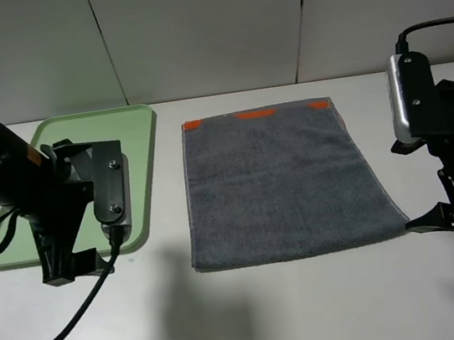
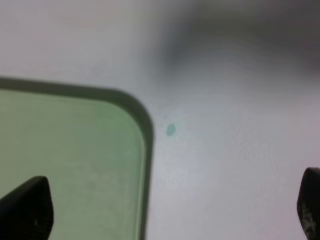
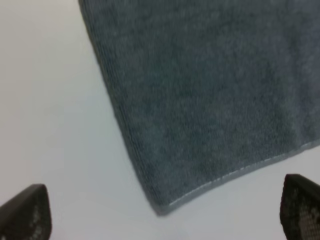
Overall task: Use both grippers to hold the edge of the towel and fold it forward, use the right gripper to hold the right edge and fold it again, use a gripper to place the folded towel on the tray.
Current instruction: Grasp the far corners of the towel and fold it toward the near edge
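Note:
A dark grey towel [image 1: 280, 184] lies flat and unfolded in the middle of the white table, with orange tags along its far edge. A light green tray [image 1: 124, 127] sits at the left. My left gripper [image 1: 78, 265] is open and empty over the tray's near right corner. The left wrist view shows that tray corner [image 2: 75, 150] between the spread fingertips [image 2: 27, 207]. My right gripper [image 1: 453, 227] is open and empty just right of the towel's near right corner. The right wrist view shows that corner of the towel [image 3: 200, 100] between the fingertips [image 3: 25, 212], untouched.
The left arm's black cable [image 1: 56, 338] trails across the table in front of the tray. A small teal dot [image 2: 170, 130] marks the table beside the tray corner. White wall panels stand behind the table.

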